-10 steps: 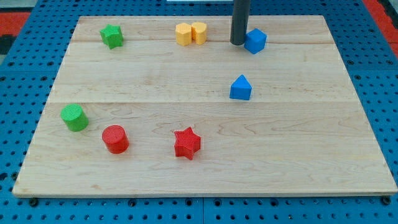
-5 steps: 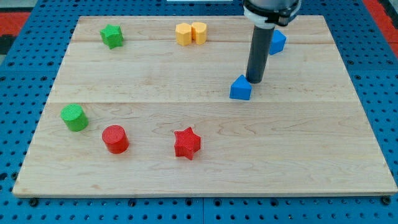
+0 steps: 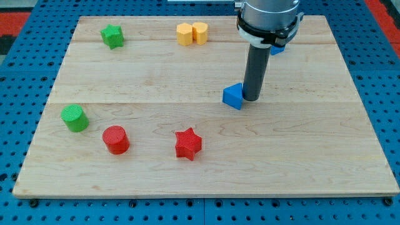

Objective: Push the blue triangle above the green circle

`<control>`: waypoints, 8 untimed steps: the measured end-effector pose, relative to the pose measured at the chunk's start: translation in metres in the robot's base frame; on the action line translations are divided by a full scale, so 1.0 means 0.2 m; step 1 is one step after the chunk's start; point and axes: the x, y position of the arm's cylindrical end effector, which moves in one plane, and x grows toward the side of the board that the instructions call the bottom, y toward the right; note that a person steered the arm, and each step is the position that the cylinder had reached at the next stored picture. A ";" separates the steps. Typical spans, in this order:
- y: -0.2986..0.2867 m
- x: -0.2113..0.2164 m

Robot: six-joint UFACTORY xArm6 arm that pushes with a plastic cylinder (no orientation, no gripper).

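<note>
The blue triangle (image 3: 232,96) lies near the middle of the wooden board (image 3: 206,169), a little right of centre. My tip (image 3: 250,98) stands right against the triangle's right side, touching it. The green circle (image 3: 74,118), a short cylinder, sits at the board's left edge, far to the view's left of the triangle and slightly lower. The rod and the arm's wrist above it hide part of the board behind.
A green star (image 3: 112,35) sits at the top left. Two yellow blocks (image 3: 191,32) stand side by side at the top centre. A blue block (image 3: 278,46) is mostly hidden behind the arm. A red cylinder (image 3: 115,139) and a red star (image 3: 187,144) lie at the lower left.
My tip has come down from the top of the board to the triangle's right side. The triangle has slid a little to the view's left and down. The blue block at the top shifted right.
</note>
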 end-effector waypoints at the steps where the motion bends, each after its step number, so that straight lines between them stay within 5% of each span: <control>1: 0.00 0.00; 3: 0.12 0.33; 5: -0.05 0.01; 7: -1.22 -0.10; 8: -1.49 -0.18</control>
